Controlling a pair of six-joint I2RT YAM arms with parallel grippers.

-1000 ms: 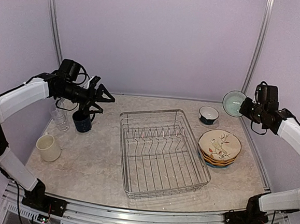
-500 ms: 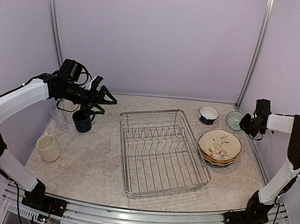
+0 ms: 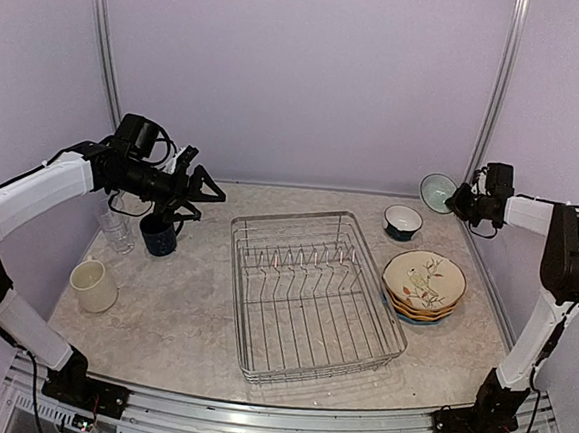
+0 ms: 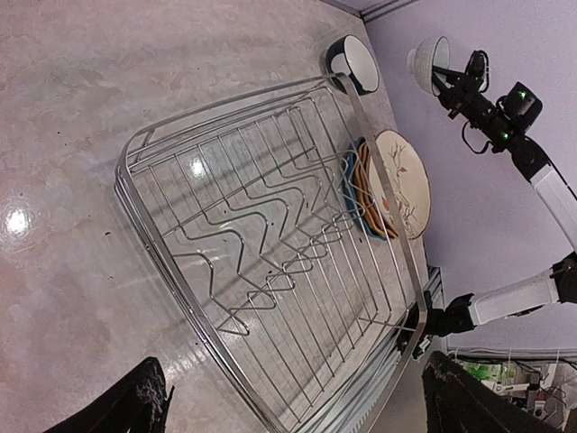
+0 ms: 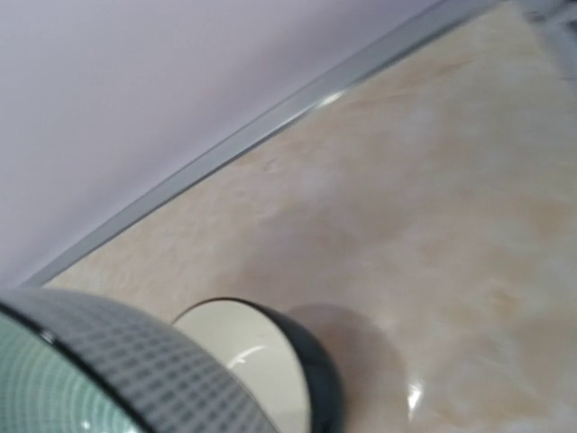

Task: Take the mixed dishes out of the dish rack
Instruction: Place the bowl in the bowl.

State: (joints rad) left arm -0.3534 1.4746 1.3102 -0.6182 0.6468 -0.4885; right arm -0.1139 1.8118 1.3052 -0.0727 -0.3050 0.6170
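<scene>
From above, the dish rack (image 3: 313,294) sits in the middle of the table (image 3: 191,319), with bare table along its left side. The left gripper (image 3: 199,191) hangs over the navy mug (image 3: 158,234), its fingers spread wide and holding nothing. A glass tumbler (image 3: 116,229) stands just beside the mug. The cream mug (image 3: 93,285) sits closer to the front edge. The right gripper (image 3: 459,202) pinches the small teal bowl (image 3: 437,192) up off the table by the back right corner, near the dark bowl (image 3: 402,221). The plates (image 3: 424,282) are stacked right of the rack.

The left wrist camera looks down between its wide-apart fingers (image 4: 135,406) at the rack's wire rim (image 4: 135,203). The plates lie just beside the far rim.

The right wrist camera shows the teal bowl filling the bottom left corner. The dark bowl sits just past it. Bare table runs back to the rail (image 5: 270,122) under the wall.
</scene>
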